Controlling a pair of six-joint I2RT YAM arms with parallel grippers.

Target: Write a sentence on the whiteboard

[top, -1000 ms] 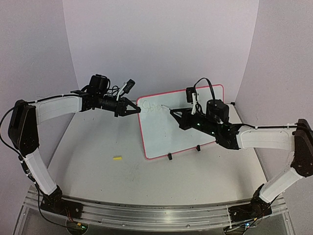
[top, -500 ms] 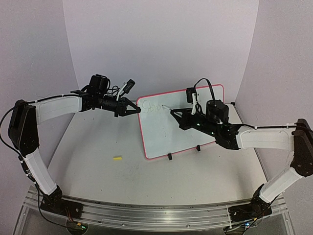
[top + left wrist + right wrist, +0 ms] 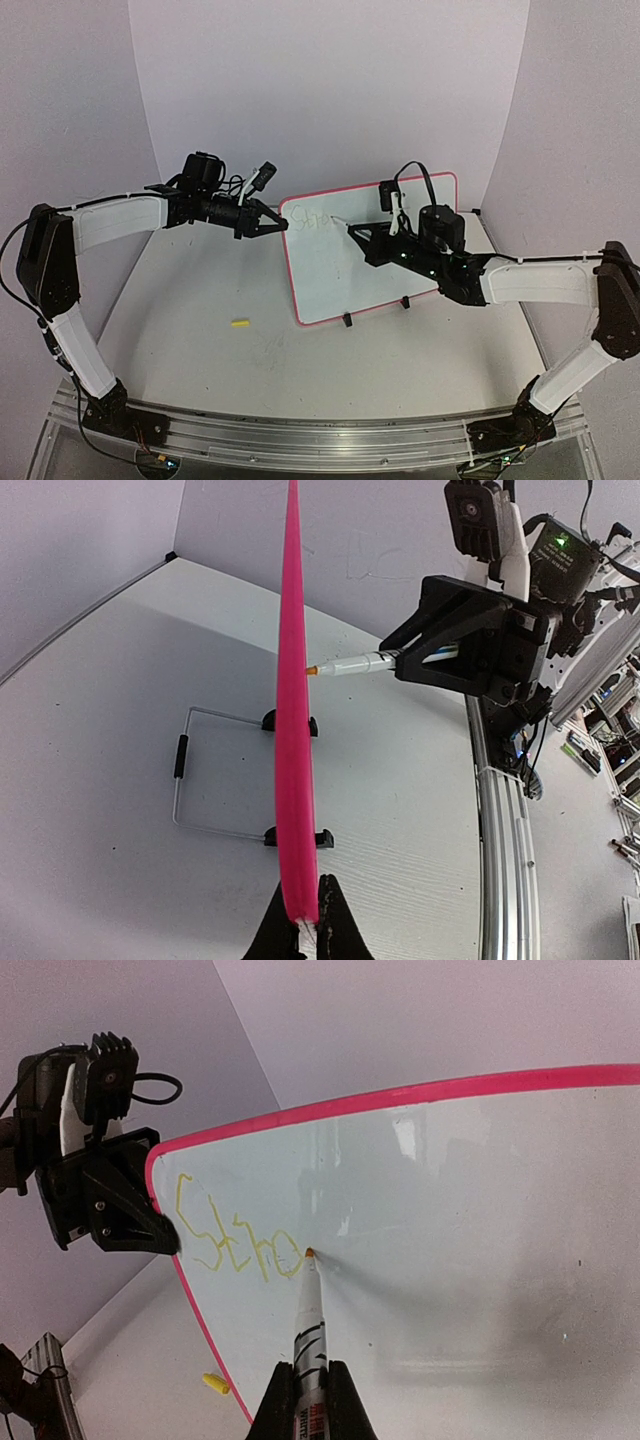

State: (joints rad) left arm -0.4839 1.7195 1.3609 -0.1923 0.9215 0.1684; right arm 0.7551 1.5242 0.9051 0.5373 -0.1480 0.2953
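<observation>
Whiteboard stands upright between both grippers. Left gripper pinches its left rim; right gripper is clamped on a marker, tip touching the board. Sentence reads "Stro". Risk: excess tip pressure tilts the board and distorts letters.

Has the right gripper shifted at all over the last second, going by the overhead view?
Yes, slightly. The right gripper, holding the marker, has crept left, judged against the top right corner of the whiteboard.
</observation>
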